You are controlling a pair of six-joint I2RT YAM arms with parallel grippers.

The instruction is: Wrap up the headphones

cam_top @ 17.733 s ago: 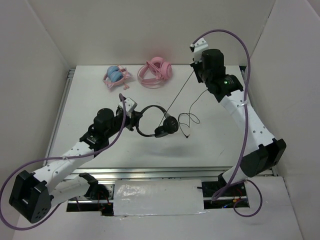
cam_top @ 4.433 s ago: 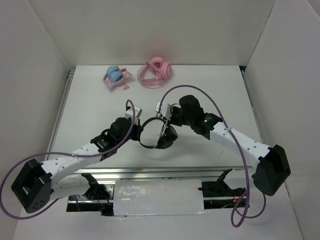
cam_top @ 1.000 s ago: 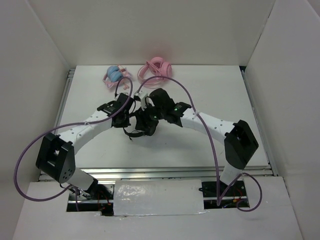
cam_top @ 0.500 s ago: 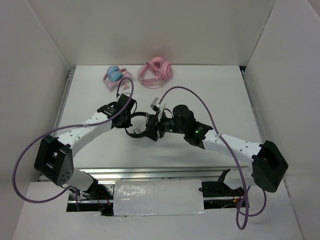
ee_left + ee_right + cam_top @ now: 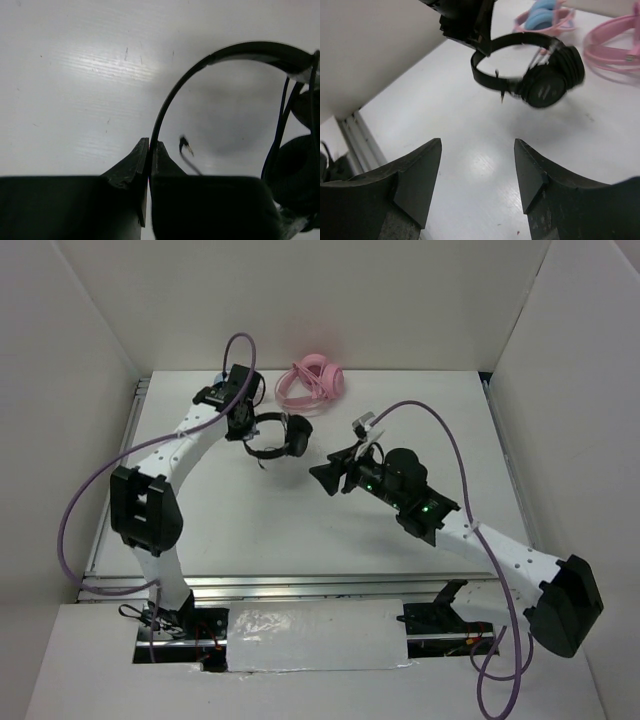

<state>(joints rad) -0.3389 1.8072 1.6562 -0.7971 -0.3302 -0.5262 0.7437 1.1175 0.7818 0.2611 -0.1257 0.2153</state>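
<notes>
The small black headphones [image 5: 280,435] hang in the air over the far left of the table. My left gripper [image 5: 245,423] is shut on the thin headband [image 5: 200,62], which is pinched between its fingertips [image 5: 142,155]. The two earcups [image 5: 547,82] are stacked together, with cable strands [image 5: 282,115] running up beside them. The plug end [image 5: 186,146] dangles loose under the band. My right gripper [image 5: 325,478] stands apart to the right of the headphones, open and empty [image 5: 477,145], its jaws pointing toward them.
All-pink headphones [image 5: 310,383] lie at the back of the table. Pink headphones with blue earcups [image 5: 542,12] lie at the back left, behind my left arm. White walls close in the table on the left, the back and the right.
My left arm has carried the headphones away from the middle toward the back left. My right gripper has drawn back to the right, clear of them, and its jaws stand wider.
</notes>
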